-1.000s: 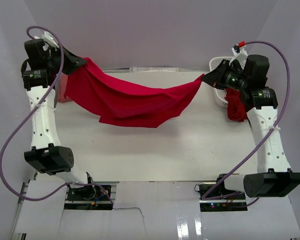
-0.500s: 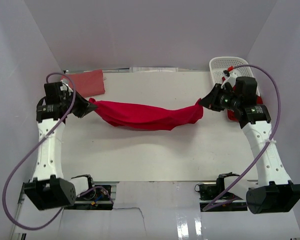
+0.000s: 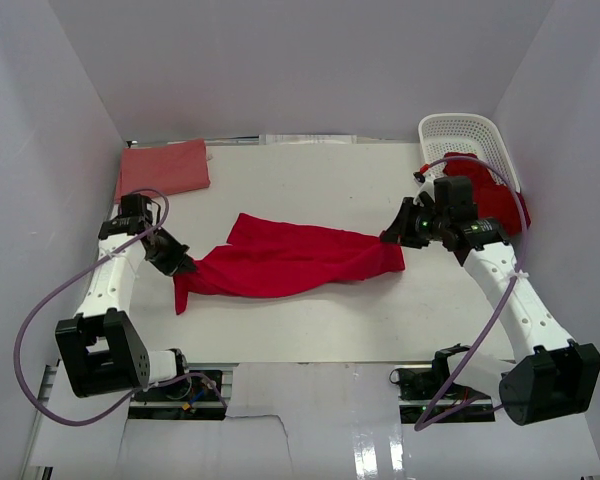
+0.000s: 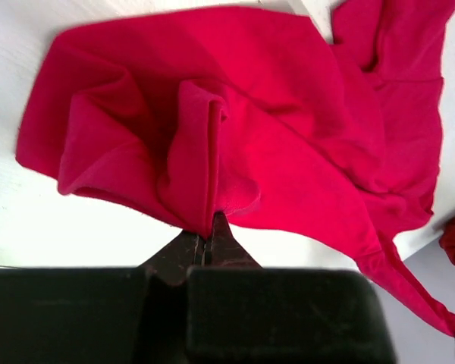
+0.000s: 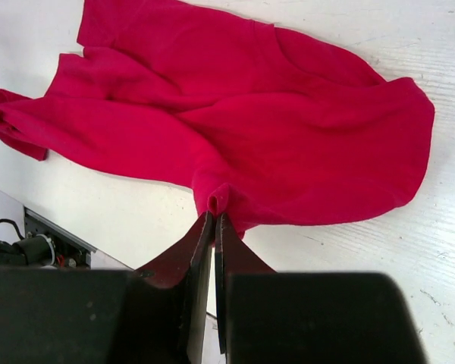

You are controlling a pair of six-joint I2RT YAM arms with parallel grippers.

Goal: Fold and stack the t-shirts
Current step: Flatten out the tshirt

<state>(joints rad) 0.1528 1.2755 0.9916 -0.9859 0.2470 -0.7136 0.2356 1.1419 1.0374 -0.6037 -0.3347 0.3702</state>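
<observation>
My left claw (image 3: 181, 268) and right claw (image 3: 388, 238) each pinch a bunched edge of the red shirt (image 3: 290, 262), which lies crumpled across the desk (image 3: 310, 320). The risk — letting go now leaves wrinkles and a doubled-under hem, so any fold comes out crooked.

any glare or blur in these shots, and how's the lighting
Top external: soft even light, a faint shadow under the red t-shirt, glare on the glossy near ledge. Left wrist: shirt sharp, left tool dark and blurred up close. Right wrist: white table bright yet its grain shows; right tool blurred too.
</observation>
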